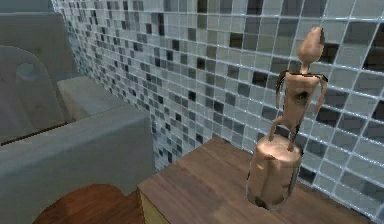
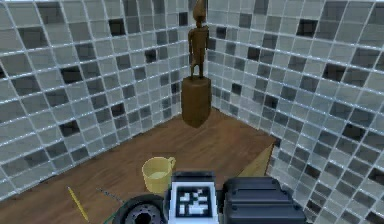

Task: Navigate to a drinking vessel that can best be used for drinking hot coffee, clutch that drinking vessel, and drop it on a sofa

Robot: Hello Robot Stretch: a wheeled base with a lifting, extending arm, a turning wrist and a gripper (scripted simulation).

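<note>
Wall (image 1: 180,60): I'm seeing small glazed tiles, smooth and giving off a faint sheen.
Table (image 1: 200,185): I'm reading it as brown wood, smooth, with the grain showing.
Statue (image 1: 285,130): wood, looking polished and glinting in patches.
Sofa (image 1: 80,145): grey covering, looking matt, like cloth.
Mug (image 2: 157,178): pale yellow, looking smooth and matt.

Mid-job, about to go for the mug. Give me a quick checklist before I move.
1. Target found: ok, yellow mug stands upright on the wooden table.
2. Reach: ok, end effector sits just below the mug in the arm side view.
3. Contact with mug: cannot tell.
4. Anything held: cannot tell.
5. Clutter: ok, statue stands farther back, apart from the mug.
6. Drop place: ok, grey sofa at the forward view's left.
</note>
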